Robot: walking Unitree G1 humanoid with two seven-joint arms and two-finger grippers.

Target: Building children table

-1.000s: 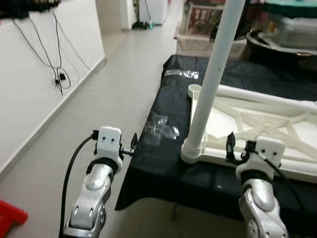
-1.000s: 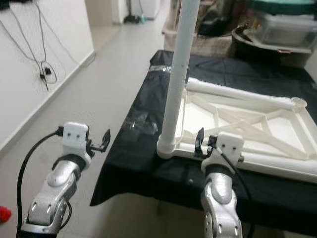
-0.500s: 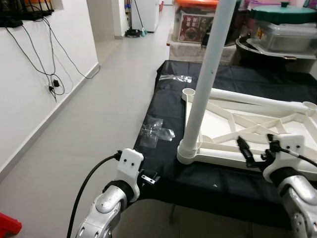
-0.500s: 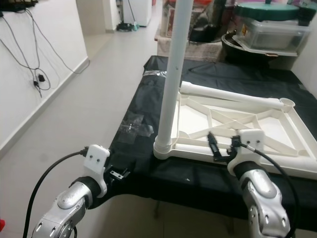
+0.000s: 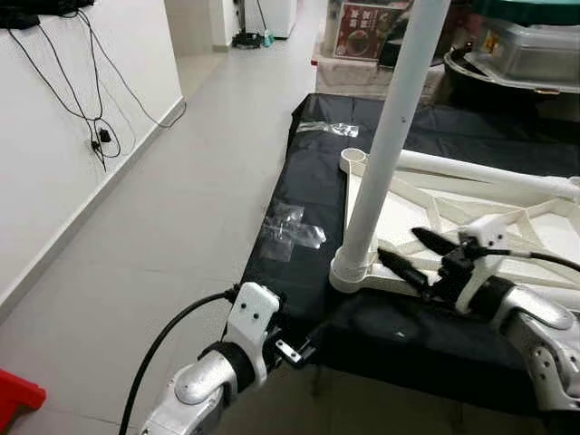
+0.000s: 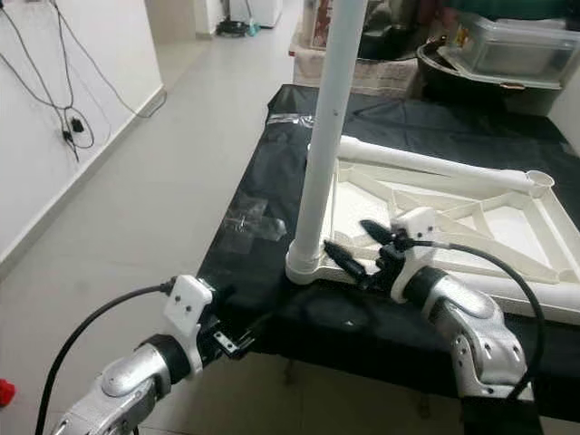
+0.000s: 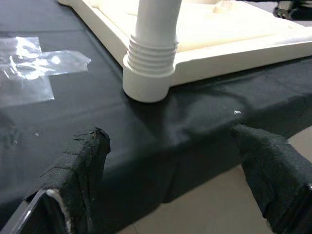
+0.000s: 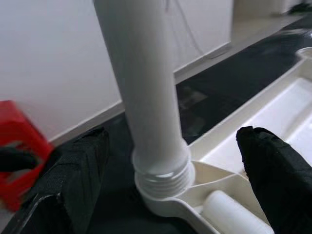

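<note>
With fingers spread wide, the right gripper (image 5: 412, 252) aims at the upright white leg (image 5: 385, 163) to grasp it, while the left gripper (image 5: 294, 349), likewise open, waits below the leg's socket.

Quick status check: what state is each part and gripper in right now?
upright leg: standing in the corner socket
loose leg: lying across the tabletop
far corner socket: empty
right gripper: open, beside the upright leg's base
left gripper: open, at the cloth edge
</note>
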